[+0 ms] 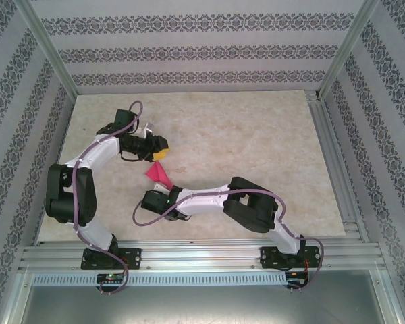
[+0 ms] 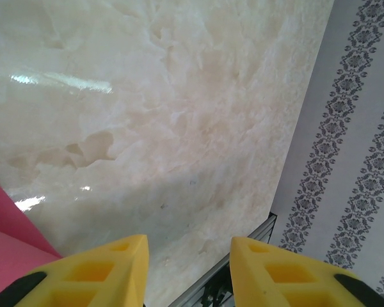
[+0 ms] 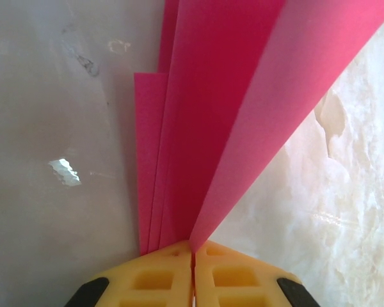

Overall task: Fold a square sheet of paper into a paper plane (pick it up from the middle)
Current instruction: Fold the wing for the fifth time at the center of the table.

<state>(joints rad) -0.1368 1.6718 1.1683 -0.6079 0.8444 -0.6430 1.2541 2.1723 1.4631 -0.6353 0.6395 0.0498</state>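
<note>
Magenta-pink paper plane (image 3: 224, 115), late in folding I judge, sits pinched in the closed right end effector (image 3: 192, 248) left of the counter's (image 1: 256, 148) centre; the open, empty left end effector (image 2: 189, 262) likely takes a wing next.
</note>
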